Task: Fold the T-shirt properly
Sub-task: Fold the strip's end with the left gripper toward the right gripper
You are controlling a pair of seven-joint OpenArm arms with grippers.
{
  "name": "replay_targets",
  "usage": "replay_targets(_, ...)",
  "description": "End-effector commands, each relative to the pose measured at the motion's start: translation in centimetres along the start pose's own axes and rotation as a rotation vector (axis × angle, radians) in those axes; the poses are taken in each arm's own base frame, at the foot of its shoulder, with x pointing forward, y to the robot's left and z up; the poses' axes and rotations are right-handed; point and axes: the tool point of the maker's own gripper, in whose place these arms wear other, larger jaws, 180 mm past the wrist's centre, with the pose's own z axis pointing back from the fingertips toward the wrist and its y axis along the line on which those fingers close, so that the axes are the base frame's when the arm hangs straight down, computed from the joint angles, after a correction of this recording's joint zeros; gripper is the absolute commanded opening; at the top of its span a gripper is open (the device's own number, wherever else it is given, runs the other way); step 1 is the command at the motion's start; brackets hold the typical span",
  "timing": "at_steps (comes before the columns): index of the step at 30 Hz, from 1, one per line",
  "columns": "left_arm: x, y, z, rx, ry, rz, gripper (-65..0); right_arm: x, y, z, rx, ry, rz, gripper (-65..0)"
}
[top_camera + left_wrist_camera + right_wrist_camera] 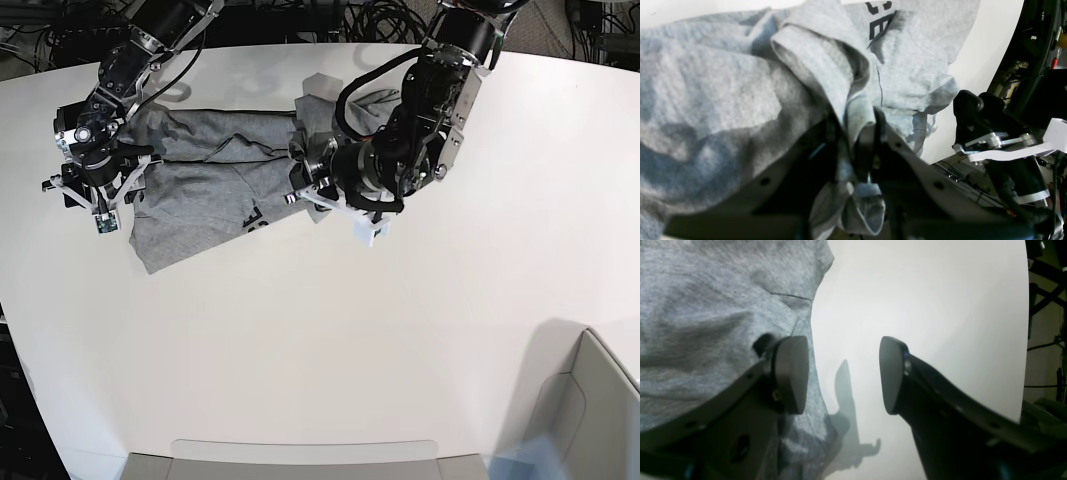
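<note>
The heather-grey T-shirt (210,175) lies crumpled on the white table between my two arms. A bit of its black lettering (255,217) shows near its front edge and also in the left wrist view (878,26). My left gripper (857,123) is shut on a bunched fold of the T-shirt (723,86) at the cloth's right end (303,165). My right gripper (843,373) is open and empty at the shirt's left edge (108,198). One of its fingers (790,373) is over the T-shirt (706,306), the other over bare table.
The white table (350,330) extends wide in front of the shirt. A grey bin rim (300,455) sits at the front edge and another grey bin (590,400) at the front right. Cables lie behind the table's far edge.
</note>
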Motion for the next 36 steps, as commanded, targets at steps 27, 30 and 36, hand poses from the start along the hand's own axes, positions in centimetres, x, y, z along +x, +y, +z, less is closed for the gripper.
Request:
replay_targets(27, -0.4, -1.2, 0.3, -0.035, 0.03, 0.008, -28.3, 1.6, -0.6, 0.3, -0.011, -0.053, 0.007, -31.5)
replay_targets(30, -0.4, -1.2, 0.3, -0.035, 0.03, 0.008, -28.3, 1.6, -0.6, 0.3, -0.011, -0.053, 0.007, -31.5)
replay_targets(36, 0.0, -2.7, 1.7, -0.084, -0.008, -0.02, -28.3, 1.6, -0.6, 0.3, -0.011, -0.053, 0.007, -31.5)
